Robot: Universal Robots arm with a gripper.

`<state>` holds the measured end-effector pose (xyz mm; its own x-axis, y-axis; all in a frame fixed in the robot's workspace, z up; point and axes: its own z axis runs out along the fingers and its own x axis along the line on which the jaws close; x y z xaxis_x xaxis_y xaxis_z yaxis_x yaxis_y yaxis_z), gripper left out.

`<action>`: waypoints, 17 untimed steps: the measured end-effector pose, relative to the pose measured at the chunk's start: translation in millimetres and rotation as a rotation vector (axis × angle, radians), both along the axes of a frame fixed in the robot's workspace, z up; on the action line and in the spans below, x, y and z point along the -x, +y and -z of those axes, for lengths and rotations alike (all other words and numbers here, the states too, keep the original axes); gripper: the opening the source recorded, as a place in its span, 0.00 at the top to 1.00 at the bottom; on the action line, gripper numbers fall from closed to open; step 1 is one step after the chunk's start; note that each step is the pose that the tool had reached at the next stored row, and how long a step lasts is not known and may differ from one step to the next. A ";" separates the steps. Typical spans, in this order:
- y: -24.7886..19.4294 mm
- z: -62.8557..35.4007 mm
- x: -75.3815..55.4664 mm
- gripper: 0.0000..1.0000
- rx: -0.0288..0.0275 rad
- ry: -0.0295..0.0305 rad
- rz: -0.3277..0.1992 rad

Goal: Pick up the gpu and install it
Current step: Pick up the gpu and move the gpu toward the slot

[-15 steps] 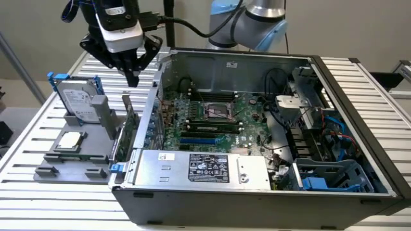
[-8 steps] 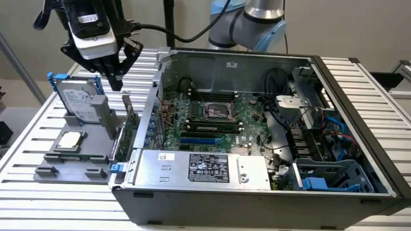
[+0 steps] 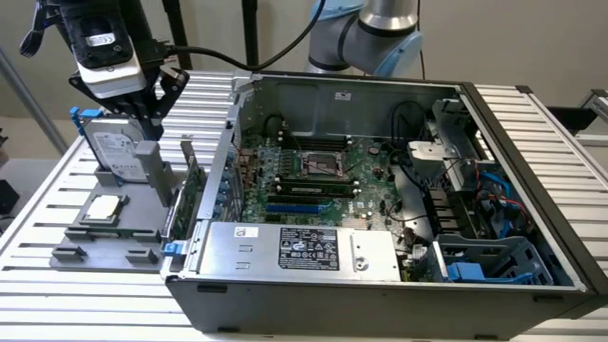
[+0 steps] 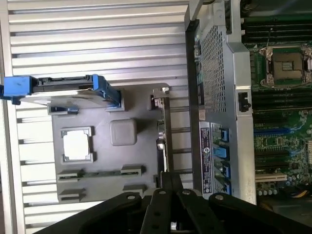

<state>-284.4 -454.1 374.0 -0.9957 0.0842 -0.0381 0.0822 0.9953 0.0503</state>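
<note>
While the slatted worktop (image 3: 28,285) carries the open computer case (image 3: 380,299) on the exterior view's right, no card stands on its motherboard (image 3: 352,164) and the blue expansion slot (image 3: 299,208) looks empty, so I judge the install not yet begun. Left of the case lies the grey holder tray (image 3: 105,242), with the hard drive (image 3: 119,149) upright at its far end. The hand (image 3: 152,132) hangs above the tray near that drive, fingertips seemingly drawn together, holding nothing. The gpu (image 3: 194,187) stands on edge at the tray's right side, just beside the case wall, not yet lifted; pick-up and seating both remain. The CPU chip (image 3: 102,206) lies flat nearby.
</note>
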 end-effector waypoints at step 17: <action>0.0 0.0 0.0 0.00 0.0001 0.0001 0.000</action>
<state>-284.4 -454.1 374.0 -0.9957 0.0841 -0.0380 0.0822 0.9954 0.0502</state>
